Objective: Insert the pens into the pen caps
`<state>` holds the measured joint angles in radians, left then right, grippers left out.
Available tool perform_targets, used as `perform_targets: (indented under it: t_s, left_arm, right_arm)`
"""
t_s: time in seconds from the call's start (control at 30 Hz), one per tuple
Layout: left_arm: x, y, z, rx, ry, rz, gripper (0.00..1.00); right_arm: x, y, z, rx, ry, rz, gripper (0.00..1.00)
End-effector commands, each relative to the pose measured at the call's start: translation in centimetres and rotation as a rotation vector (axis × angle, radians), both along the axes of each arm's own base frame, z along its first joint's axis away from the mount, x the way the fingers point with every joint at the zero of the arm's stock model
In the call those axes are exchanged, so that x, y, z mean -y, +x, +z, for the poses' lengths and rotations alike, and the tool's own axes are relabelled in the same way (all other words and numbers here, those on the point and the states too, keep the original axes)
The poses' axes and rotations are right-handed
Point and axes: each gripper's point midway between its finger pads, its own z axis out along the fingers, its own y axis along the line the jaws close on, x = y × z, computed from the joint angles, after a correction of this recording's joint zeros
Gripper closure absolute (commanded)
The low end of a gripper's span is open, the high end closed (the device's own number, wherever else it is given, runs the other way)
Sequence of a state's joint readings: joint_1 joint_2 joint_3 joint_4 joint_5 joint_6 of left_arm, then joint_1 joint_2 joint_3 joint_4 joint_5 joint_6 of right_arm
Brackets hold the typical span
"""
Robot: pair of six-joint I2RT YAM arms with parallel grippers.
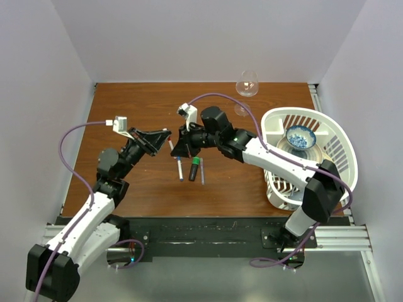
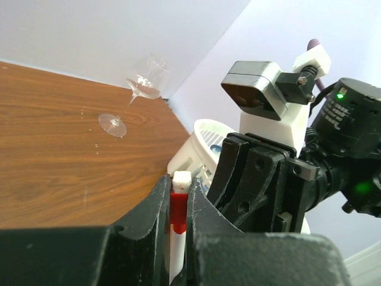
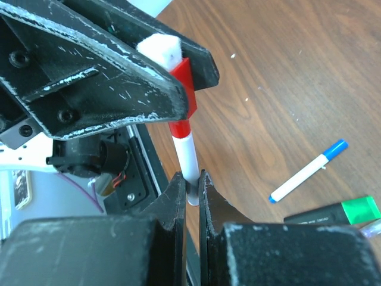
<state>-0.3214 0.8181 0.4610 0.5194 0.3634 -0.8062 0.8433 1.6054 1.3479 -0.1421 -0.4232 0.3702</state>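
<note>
My left gripper (image 1: 165, 136) is shut on a red cap (image 2: 178, 210) that sits on a white pen (image 3: 187, 154); the cap's white end block pokes out past the fingertips. My right gripper (image 3: 190, 183) is shut on the same pen's white body at its other end, and it faces the left gripper above the table (image 1: 174, 148). The red cap also shows in the right wrist view (image 3: 183, 101), between the left fingers (image 3: 119, 77). On the table lie a white pen with a blue cap (image 3: 306, 171), a black marker with a green cap (image 3: 336, 213) and a thin grey pen (image 1: 202, 171).
A wine glass (image 1: 247, 85) stands at the back of the wooden table. A white plastic basket (image 1: 340, 148) at the right holds a blue patterned bowl (image 1: 301, 136). The black rail (image 1: 208, 233) runs along the near edge.
</note>
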Motion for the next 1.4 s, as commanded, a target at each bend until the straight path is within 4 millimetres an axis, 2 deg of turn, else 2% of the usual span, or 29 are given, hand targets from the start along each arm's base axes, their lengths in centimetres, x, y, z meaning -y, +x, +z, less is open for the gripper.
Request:
perform_targets:
  t_s: [0.0,0.07,0.23,0.33,0.37,0.4,0.43,0.5,0.7,0.83,0.87,0.9,0.93,0.97,1.0,1.03,1.07,1.1,1.13,1.17,1.2,1.23,1.27,1.3,1.33,1.37]
  left_arm:
    - [4.5,-7.7,-9.5,-0.382,-0.037,-0.403,1.00]
    - [4.7,-8.0,-9.5,-0.403,-0.065,-0.408,1.00]
    - [5.2,-8.6,-8.3,-0.371,-0.104,-0.442,1.00]
    - [5.4,-8.9,-9.4,-0.410,-0.099,-0.463,1.00]
    - [5.3,-8.5,-9.9,-0.421,-0.096,-0.435,1.00]
    - [5.2,-8.6,-10.5,-0.447,-0.088,-0.420,1.00]
    - [5.0,-8.3,-11.0,-0.453,-0.071,-0.399,1.00]
    - [5.0,-7.5,-11.4,-0.474,-0.062,-0.365,1.00]
    - [6.1,-6.9,-11.5,-0.493,-0.062,-0.361,1.00]
    - [5.6,-6.1,-10.7,-0.461,-0.025,-0.309,1.00]
    - [5.4,-4.5,-8.7,-0.415,-0.012,-0.253,1.00]
    - [4.6,-4.0,-9.7,-0.479,0.040,-0.207,1.00]
    - [4.2,-3.2,-9.3,-0.447,0.093,-0.183,1.00]
    - [3.8,-1.9,-7.1,-0.412,0.097,-0.148,1.00]
    - [2.7,-1.1,-7.4,-0.433,0.126,-0.111,1.00]
    - [2.2,-0.5,-6.8,-0.428,0.134,-0.090,1.00]
    - [1.7,0.3,-5.4,-0.405,0.134,-0.070,1.00]
    - [0.5,1.1,-5.7,-0.416,0.159,-0.029,1.00]
    - [0.0,1.6,-5.0,-0.416,0.177,-0.006,1.00]
    - [-1.3,2.2,-6.2,-0.467,0.216,0.044,1.00]
    - [-1.9,2.6,-6.6,-0.463,0.271,0.064,1.00]
    - [-3.1,3.1,-7.0,-0.497,0.319,0.123,1.00]
    - [-4.0,3.8,-8.3,-0.516,0.390,0.153,1.00]
    - [-4.8,4.4,-8.6,-0.530,0.425,0.193,1.00]
    - [-6.2,4.8,-9.8,-0.570,0.480,0.261,1.00]
    - [-6.9,5.3,-11.5,-0.605,0.540,0.279,1.00]
  right_arm:
    - [2.8,8.9,22.0,0.516,0.523,-0.273,1.00]
    - [2.8,9.4,21.9,0.526,0.509,-0.252,1.00]
    - [2.1,9.1,21.6,0.521,0.550,-0.143,1.00]
    - [2.0,9.3,21.3,0.534,0.560,-0.142,1.00]
    - [2.1,10.3,20.3,0.528,0.505,-0.186,1.00]
    - [2.1,10.4,21.1,0.540,0.506,-0.189,1.00]
    - [2.1,10.6,21.0,0.536,0.489,-0.199,1.00]
    - [1.9,11.3,20.2,0.528,0.441,-0.232,1.00]
    - [0.4,11.5,16.4,0.475,0.344,-0.264,1.00]
    - [1.6,11.5,15.9,0.454,0.301,-0.304,1.00]
    - [1.9,11.3,15.2,0.429,0.279,-0.315,1.00]
    - [2.0,11.0,14.1,0.411,0.261,-0.308,1.00]
    - [2.6,9.9,14.7,0.417,0.271,-0.293,1.00]
    - [2.9,9.2,14.7,0.409,0.283,-0.278,1.00]
    - [3.1,8.4,12.3,0.369,0.256,-0.257,0.95]
    - [3.5,7.6,12.0,0.364,0.256,-0.248,0.79]
    - [4.2,6.3,12.5,0.359,0.269,-0.232,0.70]
    - [4.7,5.6,10.7,0.328,0.235,-0.220,0.64]
    - [5.0,4.8,10.0,0.308,0.211,-0.203,0.53]
    - [6.1,3.7,8.6,0.265,0.160,-0.196,0.50]
    - [6.6,3.0,7.8,0.242,0.142,-0.195,0.48]
    - [7.7,1.6,7.1,0.218,0.137,-0.191,0.43]
    - [8.1,1.0,6.7,0.206,0.130,-0.190,0.37]
    - [8.6,0.6,6.4,0.200,0.119,-0.194,0.29]
    - [9.2,-0.1,5.4,0.179,0.094,-0.196,0.13]
    - [9.9,-0.7,6.1,0.191,0.110,-0.205,0.08]
